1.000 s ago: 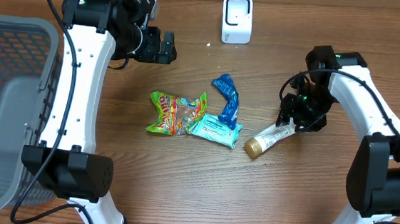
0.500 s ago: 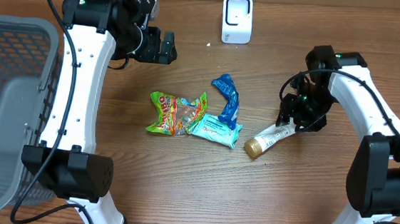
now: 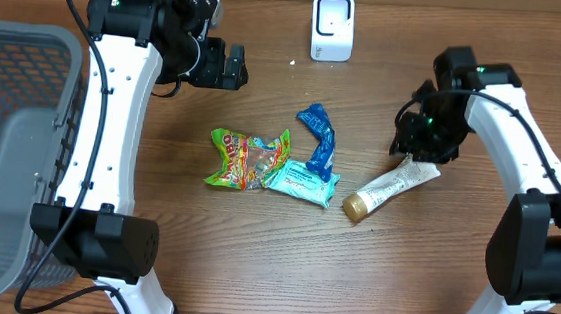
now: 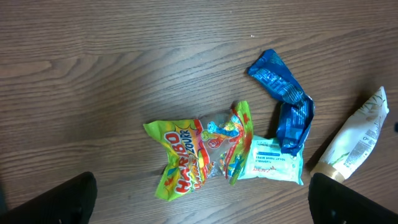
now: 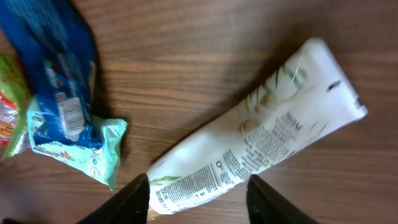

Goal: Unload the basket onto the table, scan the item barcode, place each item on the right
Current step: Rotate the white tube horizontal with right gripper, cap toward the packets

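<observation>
On table [image 3: 252,265]: three packets [image 3: 245,159] [image 3: 302,182] [image 3: 320,140], one tube [image 3: 383,192]; left pincer [image 3: 234,65] gaping, empty; right pincer [image 3: 420,148]: grip unclear.

White tube [image 3: 390,188] with gold cap [image 3: 355,207], blue wrapper [image 3: 320,140], mint pack [image 3: 301,184], green-yellow candy bag [image 3: 245,160]

Haribo on the candy bag [image 4: 186,155], print on white tube [image 5: 261,143] illegible

Bright, even light — soft shadows
</observation>
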Robot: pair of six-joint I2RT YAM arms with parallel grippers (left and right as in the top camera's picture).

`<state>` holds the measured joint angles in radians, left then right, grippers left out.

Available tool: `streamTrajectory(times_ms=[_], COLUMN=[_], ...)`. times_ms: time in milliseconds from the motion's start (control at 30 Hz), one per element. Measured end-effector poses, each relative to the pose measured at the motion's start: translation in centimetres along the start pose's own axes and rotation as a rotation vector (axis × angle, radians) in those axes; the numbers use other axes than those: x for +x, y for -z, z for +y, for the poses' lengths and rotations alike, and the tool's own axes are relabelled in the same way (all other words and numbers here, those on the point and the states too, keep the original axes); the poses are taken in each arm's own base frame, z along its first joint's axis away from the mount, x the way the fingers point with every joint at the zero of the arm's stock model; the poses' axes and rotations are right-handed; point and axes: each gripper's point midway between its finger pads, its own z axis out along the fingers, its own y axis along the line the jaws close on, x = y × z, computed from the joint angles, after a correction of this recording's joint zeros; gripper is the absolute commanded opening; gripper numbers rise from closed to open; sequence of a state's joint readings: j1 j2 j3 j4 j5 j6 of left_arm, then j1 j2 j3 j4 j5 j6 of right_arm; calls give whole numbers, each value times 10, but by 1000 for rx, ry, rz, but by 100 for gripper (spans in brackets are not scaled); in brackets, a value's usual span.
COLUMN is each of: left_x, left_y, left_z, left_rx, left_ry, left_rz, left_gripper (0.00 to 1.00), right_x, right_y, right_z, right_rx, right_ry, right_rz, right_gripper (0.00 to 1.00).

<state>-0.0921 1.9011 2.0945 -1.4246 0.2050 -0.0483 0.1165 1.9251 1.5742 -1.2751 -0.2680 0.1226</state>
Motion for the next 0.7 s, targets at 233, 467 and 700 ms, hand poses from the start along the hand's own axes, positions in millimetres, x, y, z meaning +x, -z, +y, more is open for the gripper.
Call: streamTrajectory(times_ms=[233, 467, 700], left_x=[0, 0, 0], left_y=[0, 0, 0], left_z=[0, 0, 0], left_rx=[0, 0, 0], left_ry=[0, 0, 0], left_rz=[0, 0, 0], left_gripper=[100, 100, 100], right_x=[19, 67, 119], right_y=[-3, -28, -71], right_z=[-6, -13, -13], right_rx=[33, 78, 105], right_ry=[-33, -98, -82], right_rz=[73, 239, 377], right_gripper=[53, 44, 43])
